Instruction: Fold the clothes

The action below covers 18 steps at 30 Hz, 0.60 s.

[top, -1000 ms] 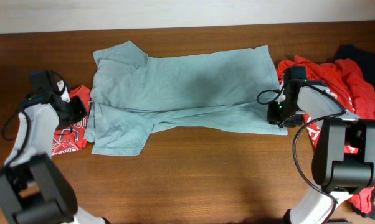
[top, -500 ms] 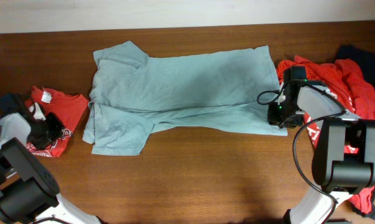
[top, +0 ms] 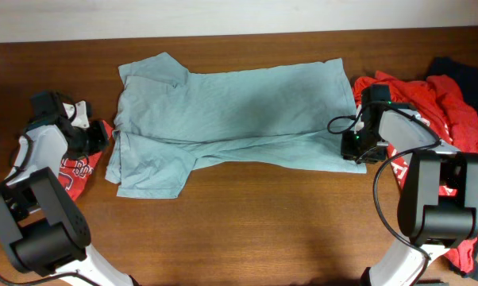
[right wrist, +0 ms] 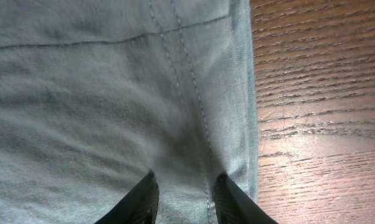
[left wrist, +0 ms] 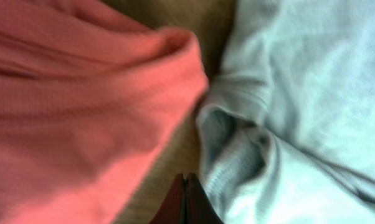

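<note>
Shirt (top: 231, 119): pale grey-blue, lay spread at table (top: 263, 230) centre.
Left gripper (top: 98, 137): at 9 o'clock, fingers clenched empty beside red shirt (top: 74, 168).
Right gripper (right wrist: 185, 194): at 3 o'clock, part open over the grey-blue hem.
Pile (top: 453, 99): red and navy, far right.

surface: brown wooden table (top: 247, 214) | grain visible | backdrop: pale wall strip (top: 223, 16) along far edge

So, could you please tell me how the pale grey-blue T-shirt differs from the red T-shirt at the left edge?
The pale grey-blue T-shirt lies spread across the table's middle, its lower edge folded over; the red T-shirt is a small bunched heap. The grey-blue one is plain; the red one shows white lettering. The right gripper is part open over the grey-blue hem; the left gripper, shut, holds neither. Both rest on the wooden table.
</note>
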### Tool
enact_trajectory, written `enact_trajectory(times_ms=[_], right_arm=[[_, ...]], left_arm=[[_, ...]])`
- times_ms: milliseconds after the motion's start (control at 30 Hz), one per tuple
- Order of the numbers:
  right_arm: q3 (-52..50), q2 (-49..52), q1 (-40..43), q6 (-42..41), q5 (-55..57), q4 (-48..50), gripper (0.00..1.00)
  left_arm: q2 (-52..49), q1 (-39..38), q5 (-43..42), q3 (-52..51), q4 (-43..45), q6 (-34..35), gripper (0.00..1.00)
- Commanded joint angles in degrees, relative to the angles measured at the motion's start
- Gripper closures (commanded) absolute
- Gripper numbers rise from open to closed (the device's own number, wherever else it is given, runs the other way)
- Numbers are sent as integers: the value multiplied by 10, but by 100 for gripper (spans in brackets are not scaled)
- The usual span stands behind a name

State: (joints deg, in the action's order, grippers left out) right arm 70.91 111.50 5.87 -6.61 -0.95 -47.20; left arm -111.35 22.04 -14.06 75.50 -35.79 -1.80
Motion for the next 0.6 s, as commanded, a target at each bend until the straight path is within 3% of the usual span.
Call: enact_trajectory(times_ms=[0, 133, 333, 567], right_arm=[[-6, 7, 1, 4, 5, -7, 65], [-6, 7, 1, 4, 5, -10, 65], [-6, 7, 1, 4, 5, -13, 65], [-6, 7, 1, 4, 5, -14, 65]], left_arm=[[-18, 5, 30, 9, 38, -13, 99], [-45, 5, 37, 9, 76, -13, 99], [-60, 13, 112, 9, 97, -12, 99], [-60, 30, 111, 28, 97, 0, 99]])
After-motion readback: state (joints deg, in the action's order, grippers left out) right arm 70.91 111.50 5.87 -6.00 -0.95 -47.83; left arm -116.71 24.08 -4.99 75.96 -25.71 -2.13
